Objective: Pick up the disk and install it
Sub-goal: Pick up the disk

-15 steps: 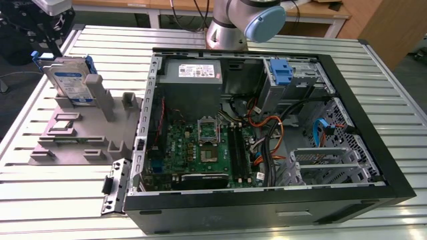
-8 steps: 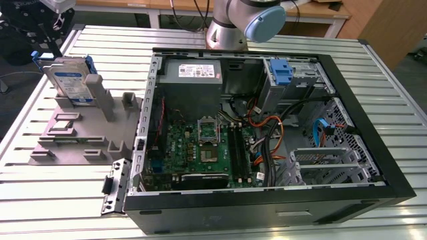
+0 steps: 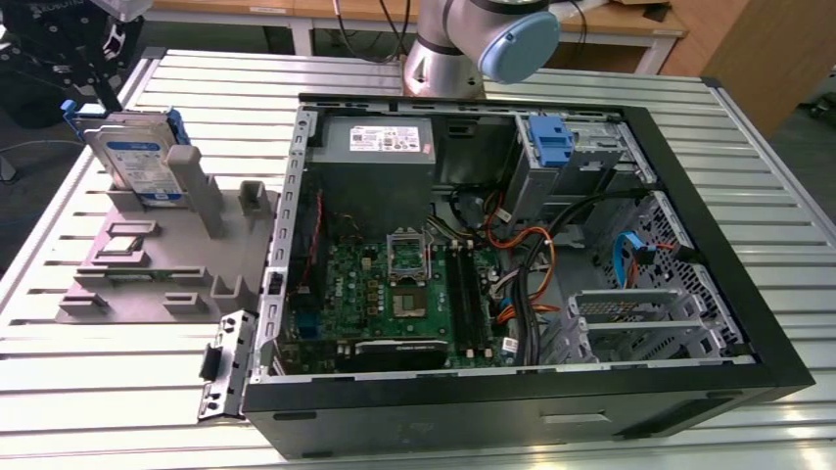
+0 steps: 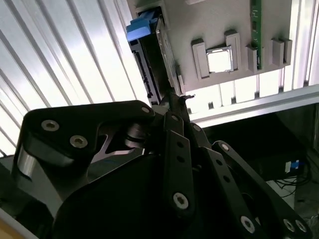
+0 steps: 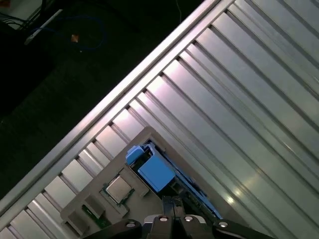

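The disk (image 3: 136,162), silver metal with a white-and-blue label and blue rails (image 5: 155,170) along its edges, stands on edge, leaning slightly, slotted into the grey holder (image 3: 131,289) at ten o'clock in the exterior view.

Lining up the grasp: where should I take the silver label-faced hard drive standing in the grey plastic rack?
Pinch the silver hard drive by its top edge, across its flat faces, from straight above: it stands on edge in the grey plastic rack, lower part slotted in.
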